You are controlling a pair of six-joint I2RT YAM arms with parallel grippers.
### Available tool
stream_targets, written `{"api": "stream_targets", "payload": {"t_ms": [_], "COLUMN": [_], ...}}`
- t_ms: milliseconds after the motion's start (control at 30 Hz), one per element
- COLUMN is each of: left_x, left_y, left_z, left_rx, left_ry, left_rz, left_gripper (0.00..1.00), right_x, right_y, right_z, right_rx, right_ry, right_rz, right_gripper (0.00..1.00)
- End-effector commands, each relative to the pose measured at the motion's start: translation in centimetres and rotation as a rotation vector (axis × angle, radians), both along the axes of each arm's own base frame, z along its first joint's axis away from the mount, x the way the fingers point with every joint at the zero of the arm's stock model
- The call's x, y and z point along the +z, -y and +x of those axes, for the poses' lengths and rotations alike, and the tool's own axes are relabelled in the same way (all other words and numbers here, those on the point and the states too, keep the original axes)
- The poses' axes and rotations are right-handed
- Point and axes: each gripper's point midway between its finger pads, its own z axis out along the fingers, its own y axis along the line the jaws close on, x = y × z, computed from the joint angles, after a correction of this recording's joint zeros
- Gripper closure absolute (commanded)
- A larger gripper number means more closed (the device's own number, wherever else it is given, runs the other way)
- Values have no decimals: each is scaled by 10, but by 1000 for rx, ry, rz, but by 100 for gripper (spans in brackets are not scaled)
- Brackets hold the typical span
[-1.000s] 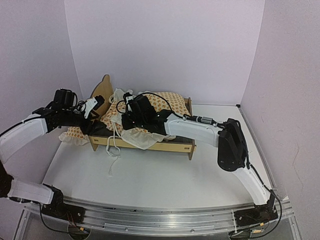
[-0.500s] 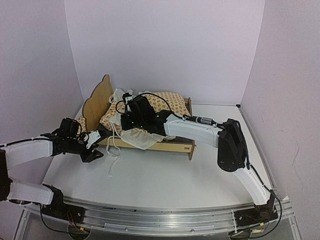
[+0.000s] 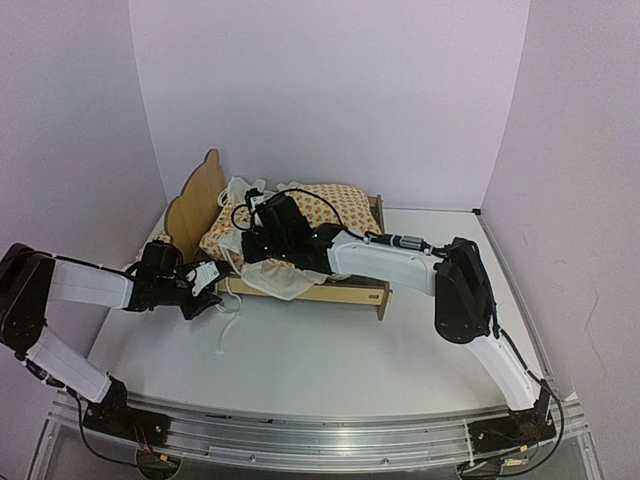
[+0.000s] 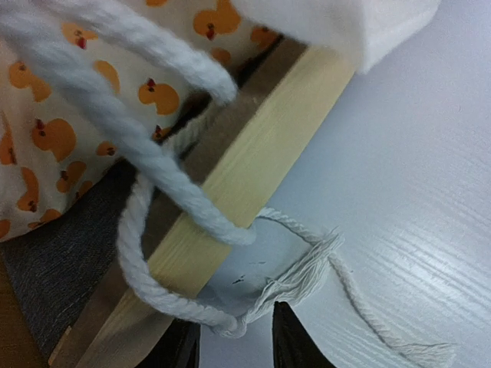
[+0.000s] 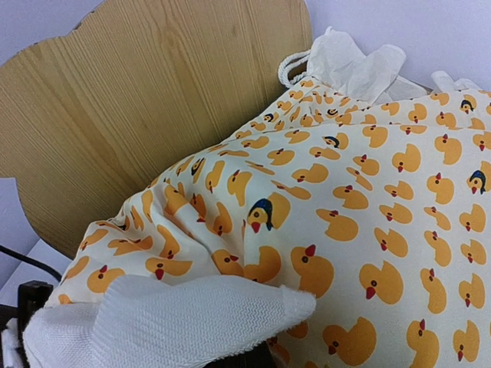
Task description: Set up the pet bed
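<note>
Now dressing light plywood pet bed (image 3: 345,292): left gripper (image 4: 234,346) jaws apart astride white cord tie (image 4: 115,126); right gripper (image 3: 265,238) jaws closed. Next, probably: pinch tie.

Left hand (image 3: 208,290) low, jaws slightly apart; right hand (image 3: 262,228) outstretched, clamped

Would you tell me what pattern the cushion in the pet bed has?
The cushion shows orange ducks on cream, clearest in the right wrist view.

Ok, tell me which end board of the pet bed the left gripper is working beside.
The tall scalloped headboard, at the pet bed's left end. The left gripper sits low by that corner; the low footboard is at the opposite end.
</note>
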Motion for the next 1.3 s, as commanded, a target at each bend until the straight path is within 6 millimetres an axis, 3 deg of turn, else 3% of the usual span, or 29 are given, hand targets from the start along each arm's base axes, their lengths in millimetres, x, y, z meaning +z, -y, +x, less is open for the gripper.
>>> {"api": "stream_targets", "payload": {"t_ms": [0,167,433,567,733,1100,1267], "left_x": [14,18,53,93,147,153,134], "left_y": [1,0,0,8,13,22,19], "left_z": [28,31,45,38,37,77,78], "left_rx": [51,71,126,51,-49,-61,-74], "left_ry": [80,71,97,131,362,512,468], "left_rz": [-6,-16,-45,-59,-47,-13,24], "left_gripper": [77,99,100,100,100,100,100], "right_x": [39,42,39,41,39,37,36], "right_y": [-2,-2,-3,0,1,3,4], "right_z": [-3,-3,-3,-3,-4,-5,-5], "right_rx": [21,27,28,21,19,17,13], "right_ry": [43,52,49,55,47,46,41], "right_rz": [67,70,69,63,64,61,63], "right_gripper": [100,100,100,100,100,100,100]}}
